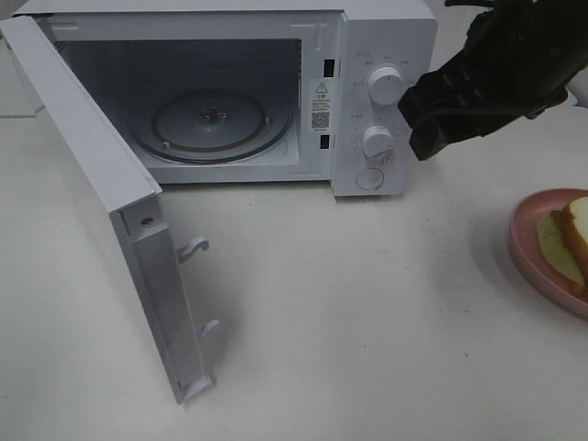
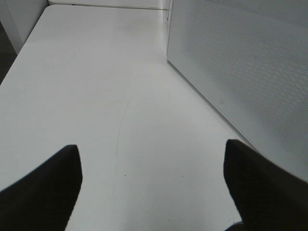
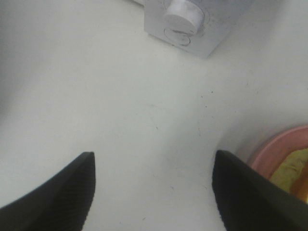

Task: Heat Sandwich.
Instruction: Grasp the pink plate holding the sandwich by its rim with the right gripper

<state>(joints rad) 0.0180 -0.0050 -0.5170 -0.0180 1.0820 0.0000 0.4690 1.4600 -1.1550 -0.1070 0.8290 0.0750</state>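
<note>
The sandwich, white bread with a brown crust and pale filling, lies on a pink plate at the table's right edge. The plate's rim and some of the sandwich filling also show in the right wrist view. The white microwave stands at the back with its door swung wide to the left and its glass turntable bare. My right gripper hovers open beside the lower knob, holding nothing. My left gripper is open over bare table, outside the exterior view.
The open door juts toward the front left, with two latch hooks on its edge. A round button sits under the knobs. In the left wrist view a white perforated microwave panel rises close beside the left gripper.
</note>
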